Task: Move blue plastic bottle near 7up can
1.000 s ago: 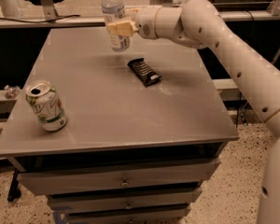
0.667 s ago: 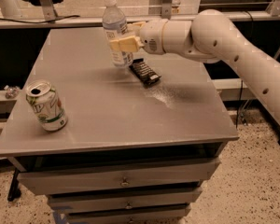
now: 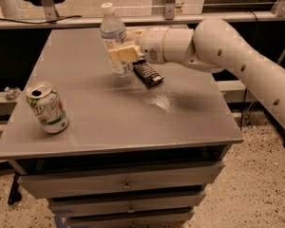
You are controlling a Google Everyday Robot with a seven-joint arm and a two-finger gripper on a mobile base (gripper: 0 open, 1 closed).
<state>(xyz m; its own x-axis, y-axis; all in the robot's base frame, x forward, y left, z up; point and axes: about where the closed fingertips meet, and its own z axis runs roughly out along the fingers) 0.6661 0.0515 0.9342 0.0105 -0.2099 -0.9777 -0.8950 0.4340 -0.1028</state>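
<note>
Holding the bottle upright in the tool, clamped at label height with one pale pad across the front and the other behind. Reaching in from the right over the far half of the desk, just beside the black bar, which lies flat to the right of the bottle's base. Compared with one second ago, has brought the bottle away from the far edge and a little nearer to the front, with not much sideways travel so far. Hard to tell whether the base touches the desk or hangs just above it, with only a soft shadow under it. No change at the can: standing near the front left corner as before, opening up, well apart from the bottle. Meaning for the task, as a judgement: grasp made and carrying begun, but most of the way probably remaining. Needed next, as it seems: to go on toward the front and to the left, to set the bottle down near the can without knocking it, then to release the grip. To watch: a tall bottle held at the middle, possibly tipping when released, and a light can easy to push toward the near edge.
</note>
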